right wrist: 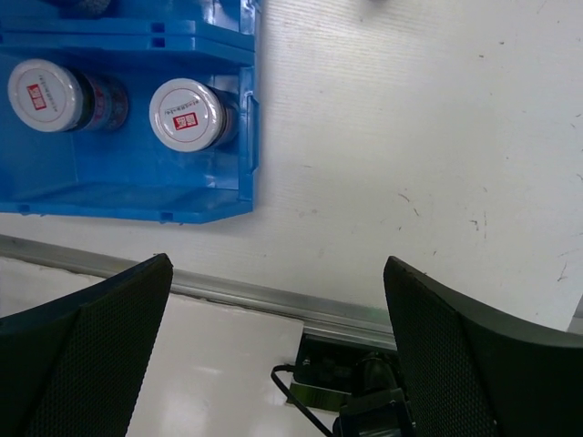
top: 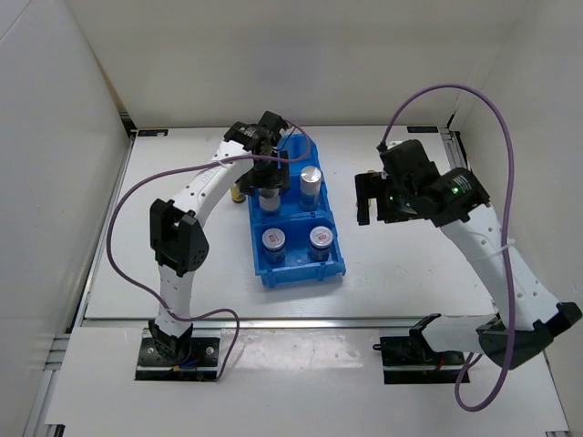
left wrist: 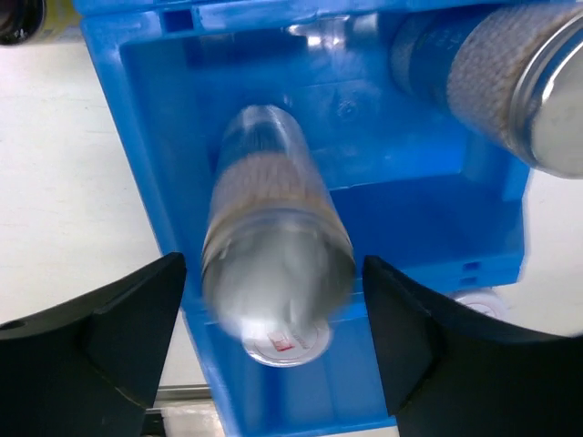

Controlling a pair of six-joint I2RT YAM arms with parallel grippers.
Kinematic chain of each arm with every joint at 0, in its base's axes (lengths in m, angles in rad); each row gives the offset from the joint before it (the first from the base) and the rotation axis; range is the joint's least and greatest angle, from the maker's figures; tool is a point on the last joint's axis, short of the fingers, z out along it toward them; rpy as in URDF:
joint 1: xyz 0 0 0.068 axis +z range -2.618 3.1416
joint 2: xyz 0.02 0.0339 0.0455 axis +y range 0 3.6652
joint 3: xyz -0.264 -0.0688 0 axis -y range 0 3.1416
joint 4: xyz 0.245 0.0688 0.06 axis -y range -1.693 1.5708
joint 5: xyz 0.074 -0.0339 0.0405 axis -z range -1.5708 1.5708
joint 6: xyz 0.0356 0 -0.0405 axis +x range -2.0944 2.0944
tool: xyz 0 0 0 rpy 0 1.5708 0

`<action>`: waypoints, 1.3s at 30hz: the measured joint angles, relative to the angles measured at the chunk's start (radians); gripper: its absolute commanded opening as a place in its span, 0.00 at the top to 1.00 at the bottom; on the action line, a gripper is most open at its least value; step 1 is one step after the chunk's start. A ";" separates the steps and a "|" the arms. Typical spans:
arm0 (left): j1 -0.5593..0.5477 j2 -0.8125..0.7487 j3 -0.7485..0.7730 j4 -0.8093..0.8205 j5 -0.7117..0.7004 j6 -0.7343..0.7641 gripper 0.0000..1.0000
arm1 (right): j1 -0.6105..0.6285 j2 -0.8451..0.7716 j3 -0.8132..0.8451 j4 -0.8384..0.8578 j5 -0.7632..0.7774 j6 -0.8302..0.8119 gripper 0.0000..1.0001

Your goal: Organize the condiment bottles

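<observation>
Over the middle compartment of the blue bin (top: 298,273), on its left side, the left gripper (top: 270,173) hangs above a tall cylinder (top: 270,197) with a silver lid. In the left wrist view the jaws stand spread on either side of that cylinder, with a thin gap showing on each side. The cylinder is blurred there, so a light touch cannot be ruled out.

A second cylinder (top: 311,180) of the same kind stands upright in the right side of the same compartment, apart from the first.

Nearer, in the bin's near compartment, two squat jars sit side by side with their silver lids up, one on the left (top: 274,240) and one on the right (top: 320,238).

Left of the bin, on the worktop (top: 410,259), a gold-capped bottle (top: 239,193) stands just beside the bin's wall, mostly hidden behind the left arm (top: 205,187).

Right of the bin, the right gripper (top: 367,200) hovers above the worktop, partly hiding another gold-capped bottle that stands just beside and below it. Its jaws are spread wide with nothing between them. The right wrist view shows the bin's near right corner and both squat jars off to its left.
</observation>
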 measured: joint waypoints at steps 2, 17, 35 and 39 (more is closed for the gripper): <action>0.000 0.000 0.003 0.006 0.003 0.000 0.00 | 0.000 0.029 0.006 -0.002 0.001 0.000 0.00; 0.114 -0.148 0.234 -0.043 0.012 0.041 0.00 | -0.194 0.291 0.050 0.156 -0.074 -0.005 0.03; 0.185 -0.332 -0.269 0.049 -0.105 0.148 0.00 | -0.263 0.723 0.183 0.369 0.034 -0.060 0.20; 0.186 -0.334 -0.269 0.067 -0.097 0.163 0.00 | -0.308 0.753 0.261 0.371 0.035 -0.068 0.26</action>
